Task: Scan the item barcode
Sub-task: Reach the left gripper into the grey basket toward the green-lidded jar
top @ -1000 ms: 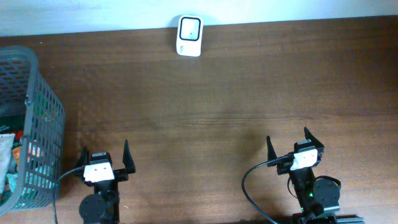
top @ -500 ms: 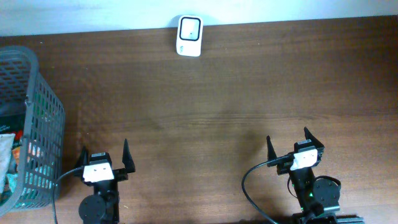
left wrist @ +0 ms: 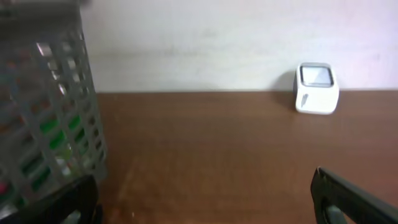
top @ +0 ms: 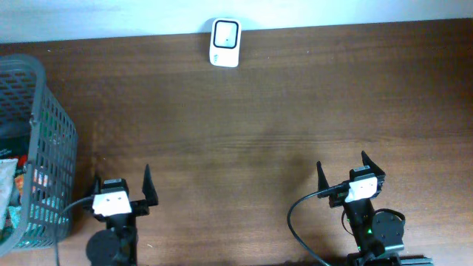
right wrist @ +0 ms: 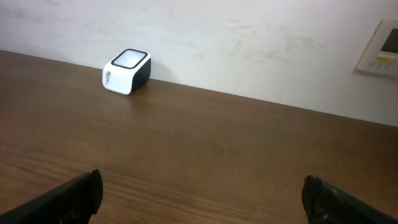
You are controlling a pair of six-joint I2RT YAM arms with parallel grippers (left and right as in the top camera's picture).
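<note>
Basket (top: 46,140): grey plastic mesh, at the far left edge of the table (top: 259,111), partly cut off by the overhead view; in the left wrist view (left wrist: 46,112) blurred and close on the left side.
Packets (top: 9,193): several colourful packaged goods lying inside the basket, seen through the mesh and over its rim; labels and barcodes too small to read; impossible to tell which one is meant for scanning.
Left arm (top: 111,205): at the near edge of the table, just right of the basket, not touching it.
Left jaws: spread wide, pinching nothing, pointing toward the far side of the table; dark tips just visible in the lower corners of the left wrist view.
Scanner (top: 225,43): small white box with a dark window on top, at the far edge of the table against the pale wall, roughly midway between the two arms and well apart from both; also seen in the left wrist view (left wrist: 317,88) and the right wrist view (right wrist: 127,71).
Right arm (top: 363,185): at the near edge on the right, well apart from the basket.
Right jaws: spread wide, holding nothing, above bare wood.
Cable (top: 295,216): black, looping left of the right arm's base.
Wall panel (right wrist: 380,48): pale, on the wall at the upper right of the right wrist view.
</note>
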